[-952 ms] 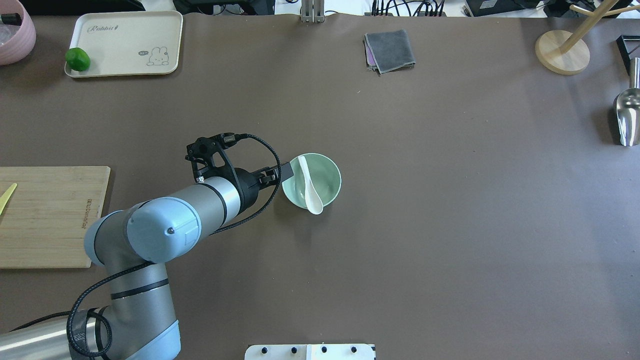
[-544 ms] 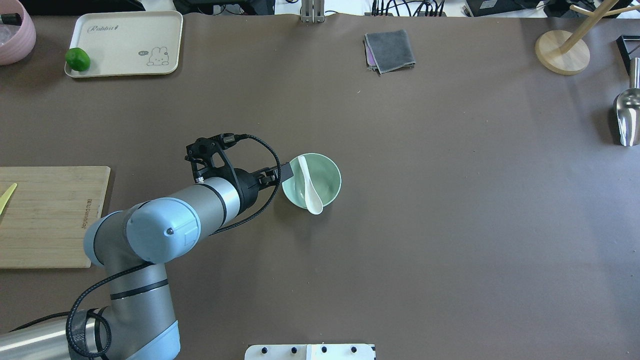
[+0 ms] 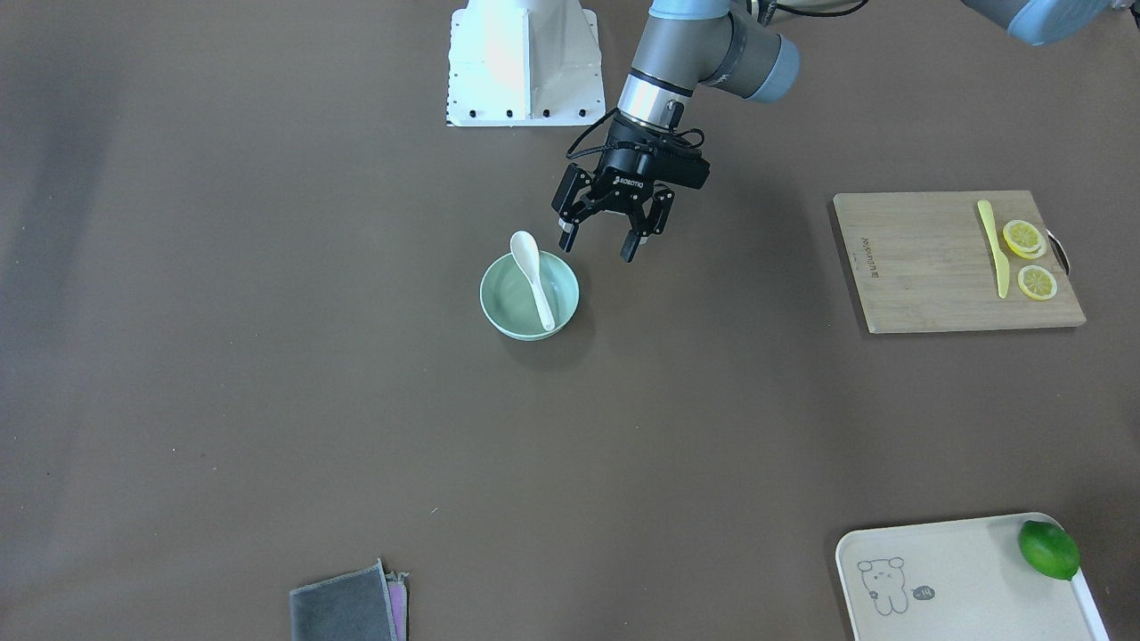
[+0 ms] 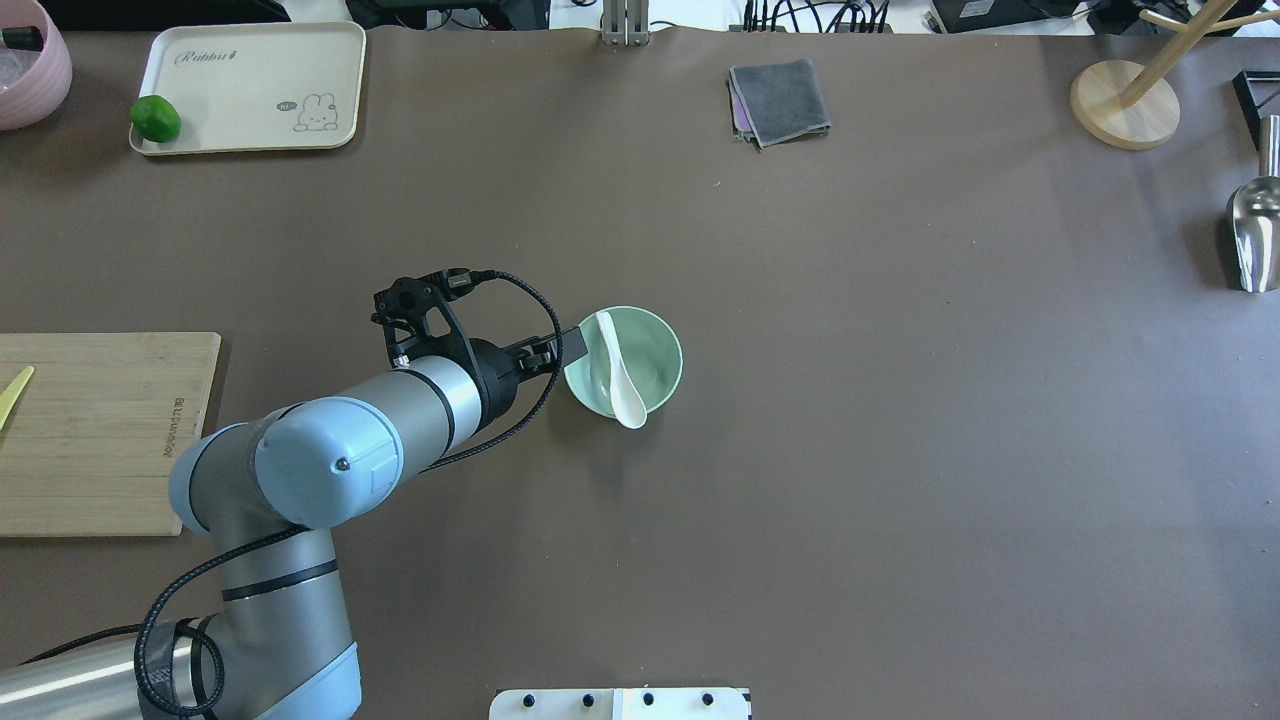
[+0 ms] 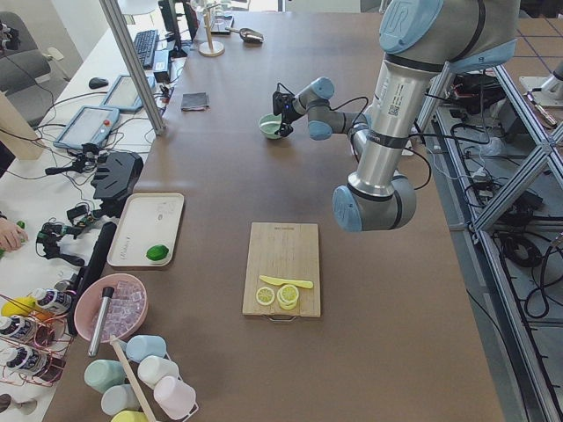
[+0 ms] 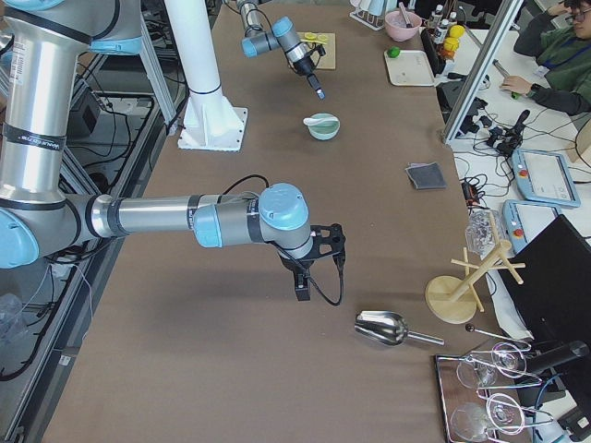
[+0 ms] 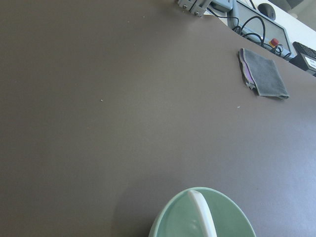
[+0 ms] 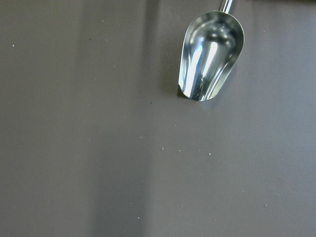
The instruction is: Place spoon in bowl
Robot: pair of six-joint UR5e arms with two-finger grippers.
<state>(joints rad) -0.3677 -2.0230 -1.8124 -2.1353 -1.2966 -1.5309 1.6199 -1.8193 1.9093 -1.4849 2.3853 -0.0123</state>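
With the spoon (image 3: 533, 278) in the bowl (image 3: 501, 301) and my left gripper (image 3: 597, 250) wide open, empty, just beside it, I should lift clear without nudging either.

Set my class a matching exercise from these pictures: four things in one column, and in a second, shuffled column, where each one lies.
Column one:
1. spoon
2. lime
3. yellow knife
4. grey cloth

Column two:
A. on the wooden cutting board
B. straight on the table
C. in the mint-green bowl
D. on the cream tray

Pairs: 1-C, 2-D, 3-A, 4-B
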